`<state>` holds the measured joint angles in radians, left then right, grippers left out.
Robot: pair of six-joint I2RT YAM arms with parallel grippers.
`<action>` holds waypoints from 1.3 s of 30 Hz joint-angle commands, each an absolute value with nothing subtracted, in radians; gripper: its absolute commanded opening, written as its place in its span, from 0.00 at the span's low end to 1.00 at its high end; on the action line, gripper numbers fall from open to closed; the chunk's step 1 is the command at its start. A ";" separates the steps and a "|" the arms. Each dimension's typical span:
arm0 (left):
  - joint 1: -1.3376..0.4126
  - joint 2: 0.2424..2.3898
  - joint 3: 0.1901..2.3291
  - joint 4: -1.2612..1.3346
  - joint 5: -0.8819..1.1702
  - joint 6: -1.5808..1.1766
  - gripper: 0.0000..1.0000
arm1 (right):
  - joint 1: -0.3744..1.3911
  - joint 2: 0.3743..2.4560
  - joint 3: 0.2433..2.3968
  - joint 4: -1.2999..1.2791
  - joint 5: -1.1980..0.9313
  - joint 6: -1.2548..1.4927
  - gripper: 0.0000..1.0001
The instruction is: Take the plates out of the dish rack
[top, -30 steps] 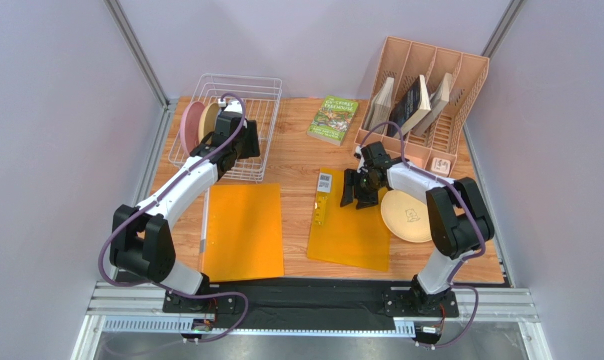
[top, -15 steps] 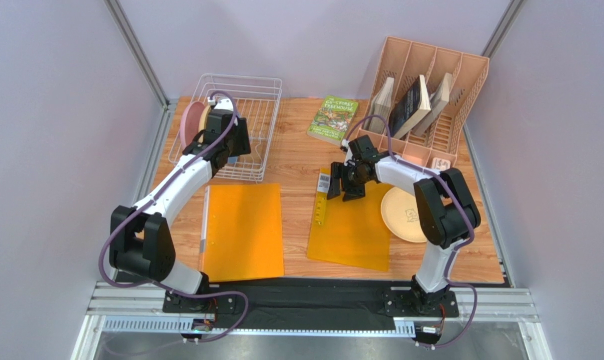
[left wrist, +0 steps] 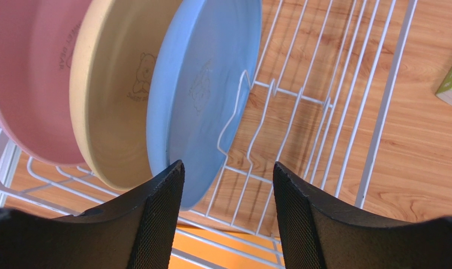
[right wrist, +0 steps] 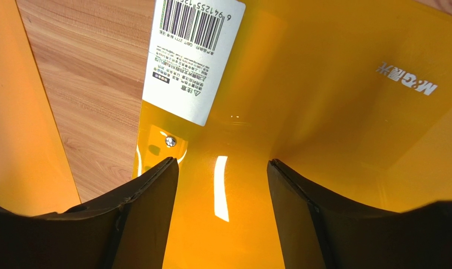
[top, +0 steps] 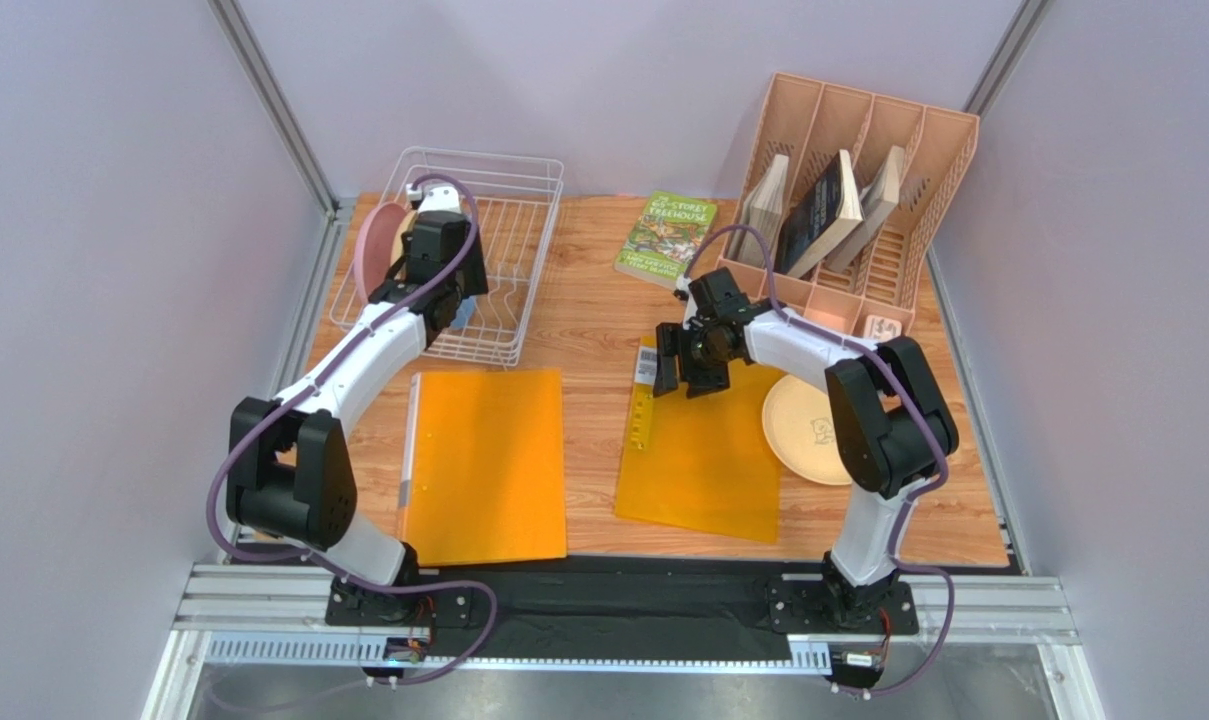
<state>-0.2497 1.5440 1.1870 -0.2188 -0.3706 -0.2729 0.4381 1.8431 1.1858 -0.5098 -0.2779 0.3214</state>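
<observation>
Left claw point(left wrist: 228, 174): jaws wide apart, holding nothing, hanging over dish rack point(left wrist: 374, 129). One finger sits at lower rim of light blue plate point(left wrist: 205, 73); contact unclear.

Three plates stand on edge at rack's left end: pink plate point(left wrist: 26, 84) outermost, cream-yellow plate point(left wrist: 116, 95) in middle, light blue innermost.

Second cream-yellow plate point(top: 810, 431) lies flat on bench point(top: 580, 323), right side, just beside orange folder point(right wrist: 323, 112).

Right claw point(right wrist: 222, 162): jaws wide apart, empty, low over folder near barcode label point(right wrist: 194, 56).
</observation>
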 commanded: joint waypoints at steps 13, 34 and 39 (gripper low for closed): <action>-0.242 1.474 1.224 -0.130 -0.508 -0.161 0.67 | 0.445 1.881 1.266 -0.560 -0.247 0.290 0.66; -0.259 1.646 1.235 -0.022 -0.722 -0.069 0.00 | 0.445 1.776 1.262 -0.621 -0.140 0.265 0.66; -0.316 1.644 1.239 0.069 -0.825 -0.015 0.00 | 0.448 1.727 1.250 -0.624 -0.088 0.270 0.66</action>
